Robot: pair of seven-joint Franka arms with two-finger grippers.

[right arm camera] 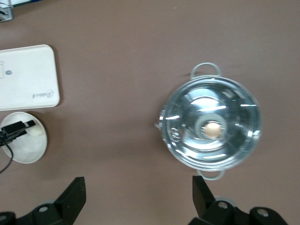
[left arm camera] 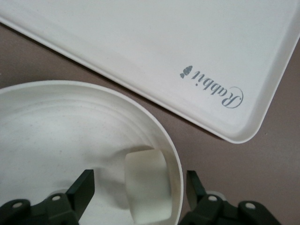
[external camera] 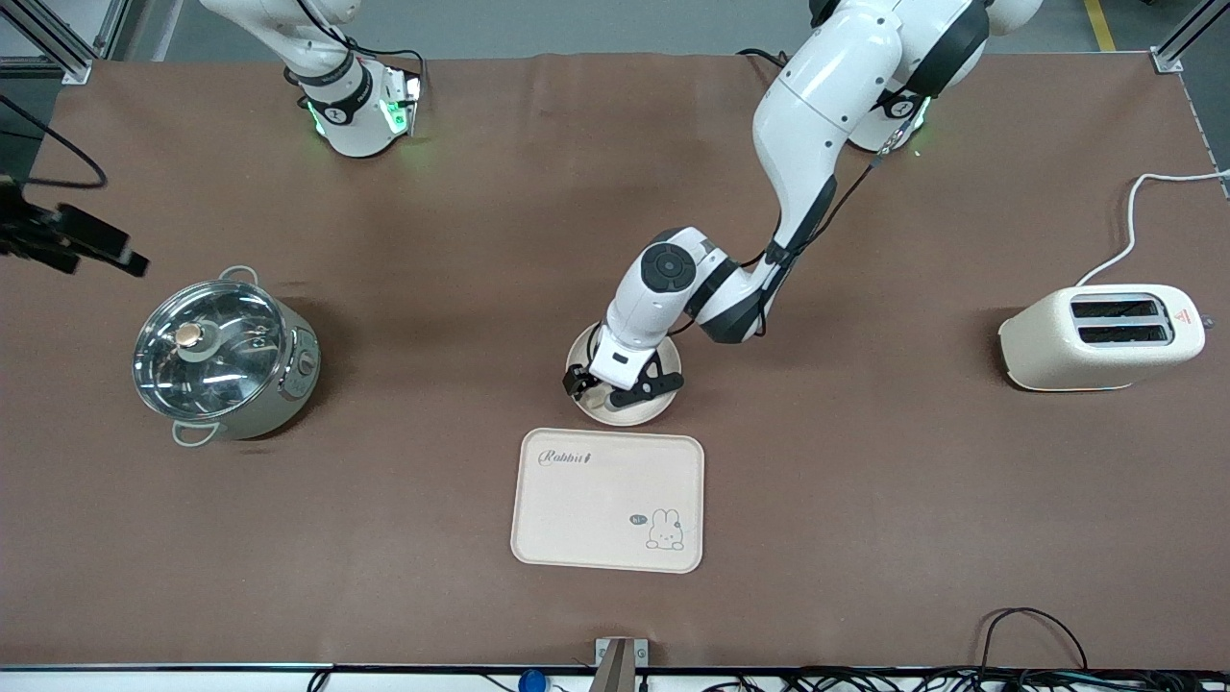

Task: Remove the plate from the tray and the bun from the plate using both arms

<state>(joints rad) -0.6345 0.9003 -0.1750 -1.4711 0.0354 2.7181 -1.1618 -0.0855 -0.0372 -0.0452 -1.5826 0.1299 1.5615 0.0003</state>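
Left claw (external camera: 615,387) low over plate (external camera: 627,413), fingers spread astride its rim, gripping nothing; bun (left arm camera: 146,184) in plate between them. Plate on tabltop, just beside tray (external camera: 608,500), farther from front camera. Right claw (right arm camera: 138,199) released, moving high up near pot (right arm camera: 211,130).

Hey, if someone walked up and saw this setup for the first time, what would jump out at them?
Probably the left hand, low over the round plate at mid-table, open, one finger on each side of the plate's rim, with the bun inside the plate. Next, the rabbit tray, just nearer the front camera than the plate. The right hand is moving, open, high up near the lidded pot.
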